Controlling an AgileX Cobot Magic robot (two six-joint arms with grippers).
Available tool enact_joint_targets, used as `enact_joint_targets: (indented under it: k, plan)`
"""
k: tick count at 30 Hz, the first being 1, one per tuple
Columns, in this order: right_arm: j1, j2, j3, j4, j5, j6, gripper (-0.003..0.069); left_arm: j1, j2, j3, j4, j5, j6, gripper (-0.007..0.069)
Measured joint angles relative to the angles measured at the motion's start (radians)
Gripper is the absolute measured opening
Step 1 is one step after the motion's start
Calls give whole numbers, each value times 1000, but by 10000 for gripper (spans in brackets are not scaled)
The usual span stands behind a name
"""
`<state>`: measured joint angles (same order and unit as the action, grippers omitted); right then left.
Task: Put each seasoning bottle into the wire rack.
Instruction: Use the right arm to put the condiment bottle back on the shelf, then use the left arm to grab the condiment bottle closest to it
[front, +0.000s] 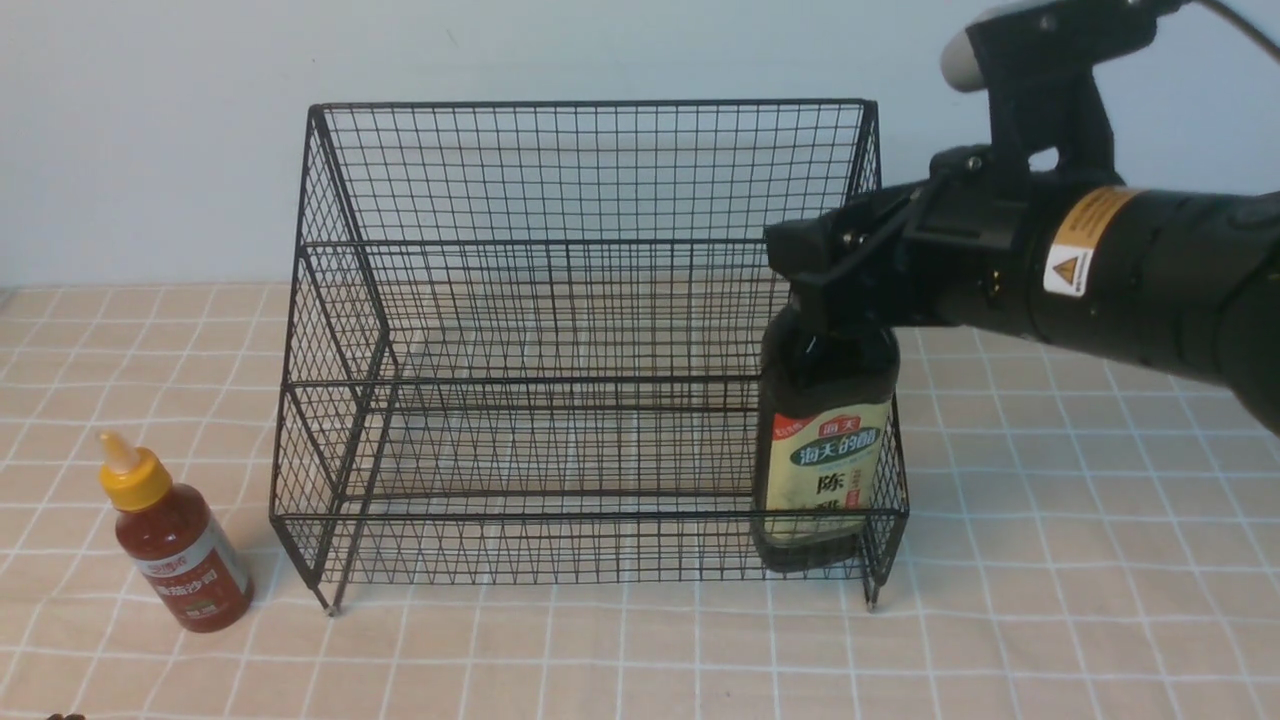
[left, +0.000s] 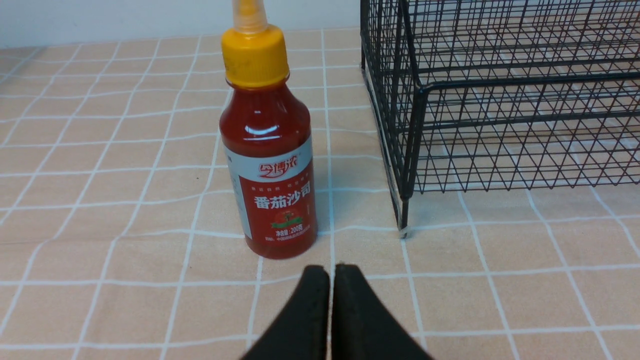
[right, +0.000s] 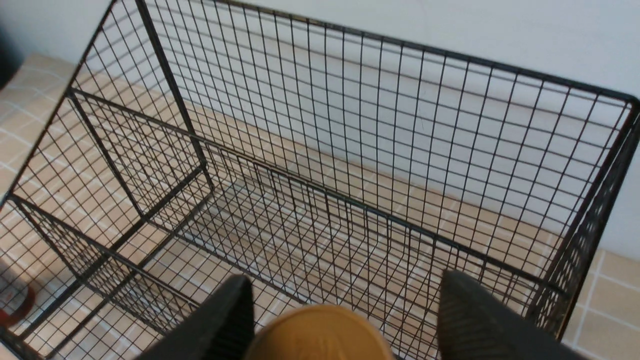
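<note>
The tall dark seasoning bottle (front: 825, 440) with a cream-green label stands upright inside the wire rack (front: 590, 300), in the low front tier at its right end. My right gripper (front: 830, 290) is around the bottle's neck, hiding the cap from the front. In the right wrist view the gold cap (right: 320, 332) sits between the right gripper's (right: 345, 285) spread fingers, with a clear gap on one side, so it is open. The small red-sauce seasoning bottle (front: 175, 545) with a yellow nozzle cap stands on the cloth left of the rack. My left gripper (left: 330, 272) is shut and empty just before this bottle (left: 267, 165).
A peach checked tablecloth (front: 1050, 600) covers the table, and a pale wall (front: 150, 130) rises right behind the rack. The rack's front left foot (left: 402, 231) stands close beside the red bottle. The rack's upper tiers (right: 350, 150) hold nothing.
</note>
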<state>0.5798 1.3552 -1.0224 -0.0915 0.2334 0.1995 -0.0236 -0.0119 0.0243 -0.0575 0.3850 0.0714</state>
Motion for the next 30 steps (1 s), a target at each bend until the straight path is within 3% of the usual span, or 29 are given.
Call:
enact_joint_targets:
  k: [5, 14, 19, 24, 26, 30]
  plan:
    - [0, -31, 0, -19, 1, 0, 521, 0, 0, 0, 0, 0, 0, -7]
    - [-29, -204, -53, -137, 146, 30, 502, 0, 0, 0, 0, 0, 0, -7]
    - [-42, -338, -107, -207, 449, 86, 344, 0, 0, 0, 0, 0, 0, -7]
    - [-42, -476, -109, -210, 739, 127, 61, 0, 0, 0, 0, 0, 0, -7]
    - [-42, -540, -98, -183, 804, 139, 11, 0, 0, 0, 0, 0, 0, -7]
    - [-42, -696, -23, -51, 815, 149, -11, 0, 0, 0, 0, 0, 0, -7]
